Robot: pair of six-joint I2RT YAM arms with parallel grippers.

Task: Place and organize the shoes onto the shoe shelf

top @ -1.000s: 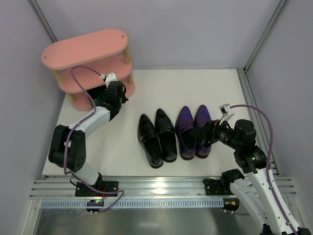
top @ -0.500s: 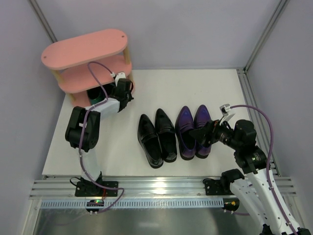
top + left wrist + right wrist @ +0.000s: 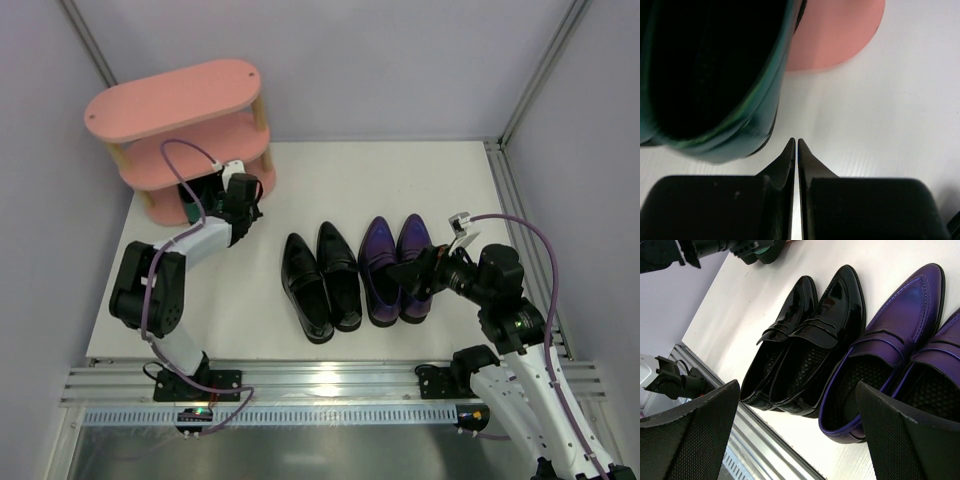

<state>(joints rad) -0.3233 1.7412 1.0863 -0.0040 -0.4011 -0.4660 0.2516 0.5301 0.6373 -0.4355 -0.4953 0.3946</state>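
The pink shoe shelf (image 3: 180,95) stands at the back left. A teal-green shoe (image 3: 193,208) sits on its bottom tier, mostly hidden under the boards. In the left wrist view its heel (image 3: 715,75) lies just ahead and left of my left gripper (image 3: 795,142), which is shut and empty beside the pink bottom board (image 3: 835,40). That gripper (image 3: 245,190) shows in the top view at the shelf's right end. The black pair (image 3: 320,280) and purple pair (image 3: 395,265) stand side by side mid-table. My right gripper (image 3: 420,275) is open and empty, over the near end of the purple shoes (image 3: 880,350), with the black shoes (image 3: 805,340) to its left.
Grey walls enclose the table on the left, back and right. A metal rail (image 3: 300,385) runs along the near edge. The shelf's top board overhangs the lower tiers. White table (image 3: 400,180) shows behind the shoes.
The left arm's elbow has swung out, in and back out while its shut gripper stayed by the shelf's bottom tier. The right arm and the black and purple shoes have not moved.
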